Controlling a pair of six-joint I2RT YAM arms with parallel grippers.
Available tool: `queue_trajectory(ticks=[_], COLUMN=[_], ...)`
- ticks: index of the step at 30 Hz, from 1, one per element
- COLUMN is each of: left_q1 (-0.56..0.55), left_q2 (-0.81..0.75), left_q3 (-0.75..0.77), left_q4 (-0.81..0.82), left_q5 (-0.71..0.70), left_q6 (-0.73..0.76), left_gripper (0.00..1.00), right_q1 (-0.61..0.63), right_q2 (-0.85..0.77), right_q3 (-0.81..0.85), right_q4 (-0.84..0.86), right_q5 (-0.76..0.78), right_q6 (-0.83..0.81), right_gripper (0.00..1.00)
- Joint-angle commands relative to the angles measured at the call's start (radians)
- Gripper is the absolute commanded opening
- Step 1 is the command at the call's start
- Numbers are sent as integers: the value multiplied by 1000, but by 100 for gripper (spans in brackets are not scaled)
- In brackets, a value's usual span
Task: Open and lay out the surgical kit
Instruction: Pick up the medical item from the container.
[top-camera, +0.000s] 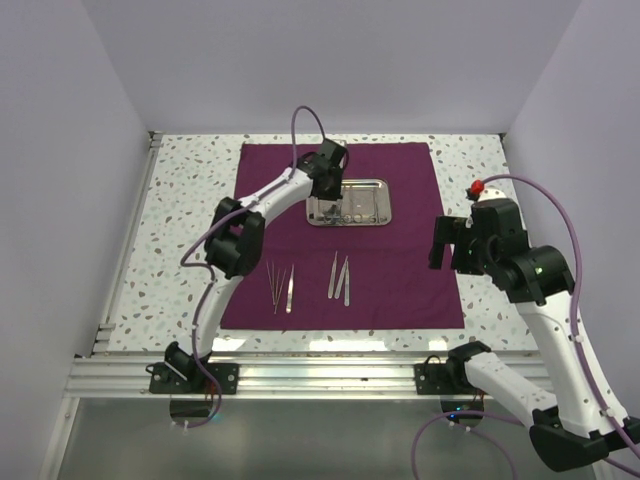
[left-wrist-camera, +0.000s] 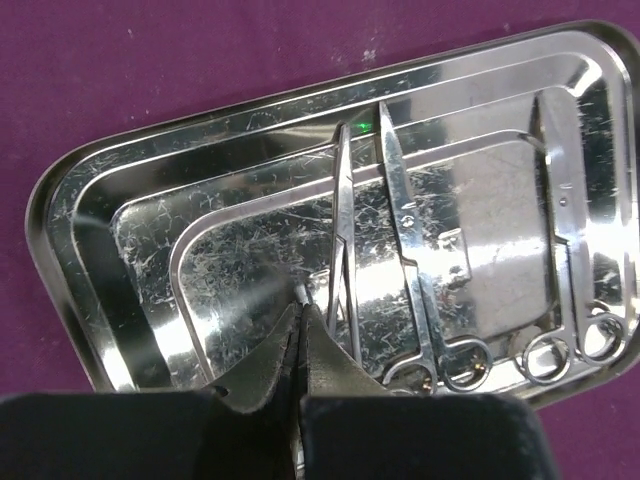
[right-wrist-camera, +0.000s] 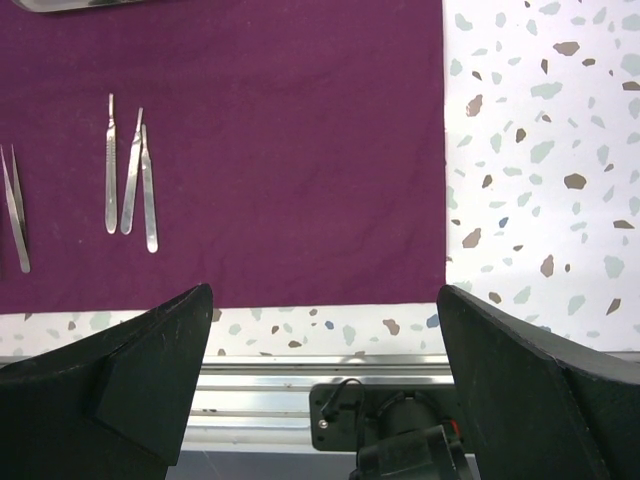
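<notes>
**Over the tray, left pincer shut; right pincer wide open by the cloth's edge**

Nearest, one aluminium rail (top-camera: 320, 375) carries the bases of the two arms. Just beyond it, the speckled table (top-camera: 180, 240) bears one purple cloth (top-camera: 400, 270), spread flat. The right pincer (right-wrist-camera: 322, 300) hovers by the cloth's right edge. Its two fingers are spread wide with nothing between them.

Two groups of tools lie on the near half of the cloth, well apart from the tray. The right group (right-wrist-camera: 130, 180) counts three flat silver handles, close together and roughly parallel. The left group (top-camera: 280, 287) is too thin from above to count. The right wrist view catches one pair of tweezers (right-wrist-camera: 15, 210) at its own left border.

Farther out, one steel tray (left-wrist-camera: 150, 230) sits on the cloth's far half. Three long instruments lie in it side by side:
- a thin one (left-wrist-camera: 342, 200);
- scissors (left-wrist-camera: 405, 230) with a pivot screw and two ring handles;
- forceps (left-wrist-camera: 563, 240) along the right wall, also with two rings.

The left pincer (left-wrist-camera: 300, 325) is down in the tray, its fingers closed to a slit. A short silver stub (left-wrist-camera: 300, 292) shows at their tips. It cannot be told whether the stub is clamped or which tool it belongs to. The pincer's black body hides the tray's near rim and the thin instrument's lower end. From above, the left arm covers the tray's left part.
</notes>
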Motion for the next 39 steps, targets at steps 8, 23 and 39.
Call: queue_trajectory(ticks=[8,23,39], left_q1=[-8,-99,-82], left_q2=[-158,-53,82], left_q3=[31,45,158], left_q4=[24,-36,-50], left_q5=[28,-116,-207], left_q6=[35,94,117], left_gripper=[38,56,53], right_q1=[-4,-4,-4], right_q2=[-49,-63,-41], right_q3=[22,28,39], right_q4=[10,-12,-62], right_q5=[-33,-19,38], right_q6=[-3,-11,-25], right_gripper=[98,98,98])
